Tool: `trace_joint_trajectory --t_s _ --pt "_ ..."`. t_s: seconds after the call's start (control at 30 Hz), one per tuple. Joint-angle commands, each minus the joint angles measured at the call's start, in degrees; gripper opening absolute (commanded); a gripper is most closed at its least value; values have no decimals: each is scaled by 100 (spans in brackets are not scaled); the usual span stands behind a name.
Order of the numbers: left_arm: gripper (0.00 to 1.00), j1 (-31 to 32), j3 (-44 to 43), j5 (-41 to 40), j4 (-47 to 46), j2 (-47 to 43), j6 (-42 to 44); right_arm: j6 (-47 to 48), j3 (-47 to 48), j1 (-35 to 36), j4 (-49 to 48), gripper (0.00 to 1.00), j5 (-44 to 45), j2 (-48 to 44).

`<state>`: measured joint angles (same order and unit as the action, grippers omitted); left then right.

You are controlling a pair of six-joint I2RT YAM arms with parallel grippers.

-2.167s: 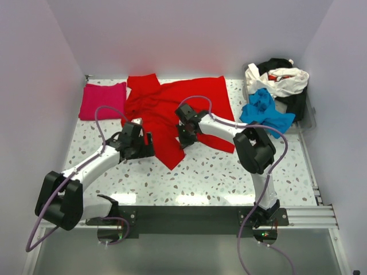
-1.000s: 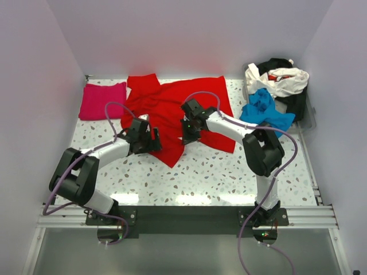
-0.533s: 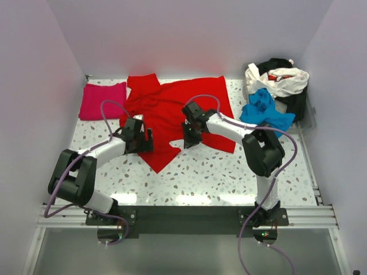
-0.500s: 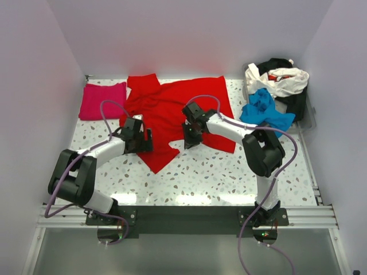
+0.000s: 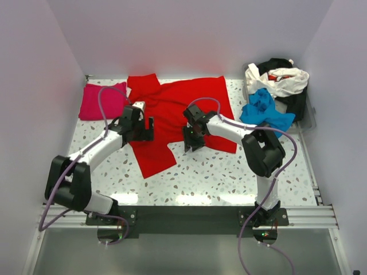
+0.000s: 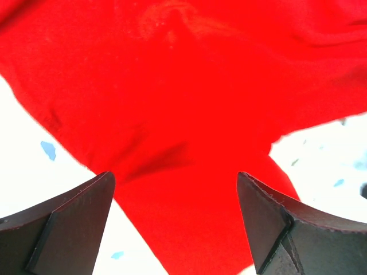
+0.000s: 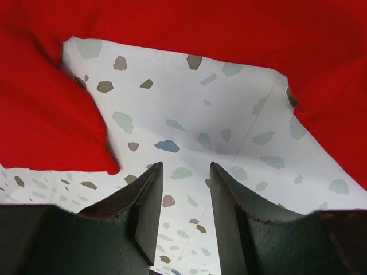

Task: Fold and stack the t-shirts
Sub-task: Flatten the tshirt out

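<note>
Red t-shirt (image 5: 172, 109): lies spread and creased on the table (image 5: 218, 172), with one pointed flap reaching toward the arm bases. It fills most of the left wrist view (image 6: 183, 114) and frames the right wrist view (image 7: 172, 23).
Left claw (image 5: 148, 129): above the red t-shirt's left part, just above that flap. It is released, fingers wide apart (image 6: 175, 183) with only red cloth below them and nothing gripped.
Right claw (image 5: 192, 143): at the red t-shirt's near edge, right of the flap. Its fingers are only narrowly parted (image 7: 184, 172) and hold nothing. Bare speckled table (image 7: 189, 109) shows through the gap, red cloth on either side.
Pink t-shirt (image 5: 102, 100): folded flat, just left of the red t-shirt, its edge touching or almost touching the red sleeve.
Blue t-shirt (image 5: 265, 113): crumpled, just right of the red t-shirt.
White t-shirt (image 5: 284, 80) and black t-shirt (image 5: 295, 103): heaped together, right of the red t-shirt, beyond the blue one.
Table: white with dark flecks, bare on the near side of the red t-shirt.
</note>
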<state>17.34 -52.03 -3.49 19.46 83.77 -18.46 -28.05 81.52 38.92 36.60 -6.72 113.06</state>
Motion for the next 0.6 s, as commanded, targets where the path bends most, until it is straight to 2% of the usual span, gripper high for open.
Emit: trace_joint_trajectory --t_s 0.0,0.07,0.3,0.57 --pt "92 286 157 -441 697 -763 -323 19 128 -42 93 43 127 -310" --pt "91 427 411 -722 1232 -940 -753 -42 102 -138 41 44 57 -310" --pt "83 1103 1001 -803 2157 -1670 -1721 -156 -57 -455 -153 45 -145 -354" --pt "76 1394 1028 -820 2404 -1381 -2179 -288 -259 -578 -381 45 -312 -442"
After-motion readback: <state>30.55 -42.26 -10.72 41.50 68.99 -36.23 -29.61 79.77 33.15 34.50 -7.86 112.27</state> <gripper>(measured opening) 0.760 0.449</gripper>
